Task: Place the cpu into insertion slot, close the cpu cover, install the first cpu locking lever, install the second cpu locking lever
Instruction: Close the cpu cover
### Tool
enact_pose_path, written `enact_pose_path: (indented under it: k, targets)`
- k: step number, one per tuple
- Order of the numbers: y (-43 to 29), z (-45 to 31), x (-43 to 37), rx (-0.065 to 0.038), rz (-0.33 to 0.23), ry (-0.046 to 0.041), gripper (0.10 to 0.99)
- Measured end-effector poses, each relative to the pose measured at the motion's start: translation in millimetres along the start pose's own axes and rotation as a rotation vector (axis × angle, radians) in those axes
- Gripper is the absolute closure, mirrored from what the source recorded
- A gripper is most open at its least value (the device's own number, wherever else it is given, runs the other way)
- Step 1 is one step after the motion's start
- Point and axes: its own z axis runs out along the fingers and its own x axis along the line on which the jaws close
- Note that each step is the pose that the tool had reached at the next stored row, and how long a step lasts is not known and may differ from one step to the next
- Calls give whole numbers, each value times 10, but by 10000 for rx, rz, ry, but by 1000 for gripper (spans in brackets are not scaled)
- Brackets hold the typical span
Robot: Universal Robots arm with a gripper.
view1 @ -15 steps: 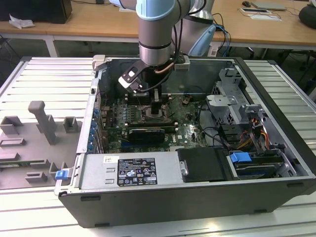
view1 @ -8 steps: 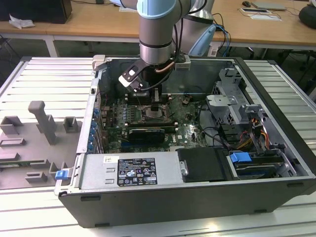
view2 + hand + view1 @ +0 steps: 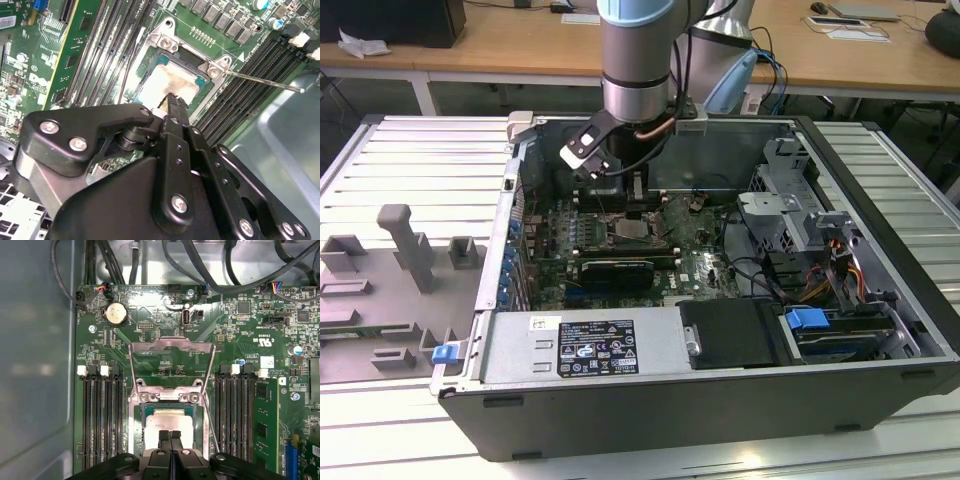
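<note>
cpu (image 3: 172, 422) sits in insertion slot (image 3: 134, 430), step one done. cpu cover (image 3: 172, 347) flipped open, locking lever (image 3: 265, 82) unlatched. Tool (image 3: 170, 434) clenched, holding nothing, tips just over cpu. Cover and both levers left.

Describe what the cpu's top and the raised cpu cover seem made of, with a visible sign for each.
cpu: probably a metal top, pale silver-beige, with a dull, smeared sheen. cpu cover: likely stamped sheet metal, silver-grey, glinting along its bent edges.
</note>
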Motion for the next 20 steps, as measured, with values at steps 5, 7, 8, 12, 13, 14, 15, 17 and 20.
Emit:
enact_pose_path:
  k: [5,7,8,12,13,14,15,17,20]
  targets:
    - [4,-79,1,4,0,-1,980]
    - [5,-98,1,2,0,2,980]
    - [54,-96,1,15,1,0,980]
    - [180,-90,1,87,0,-1,980]
    - [181,-110,1,88,0,-2,980]
    - [182,-143,2,87,1,-1,980]
    - [184,-165,2,87,1,-2,980]
    - [193,-198,3,87,-1,0,980]
    - [261,-196,4,87,1,1,980]
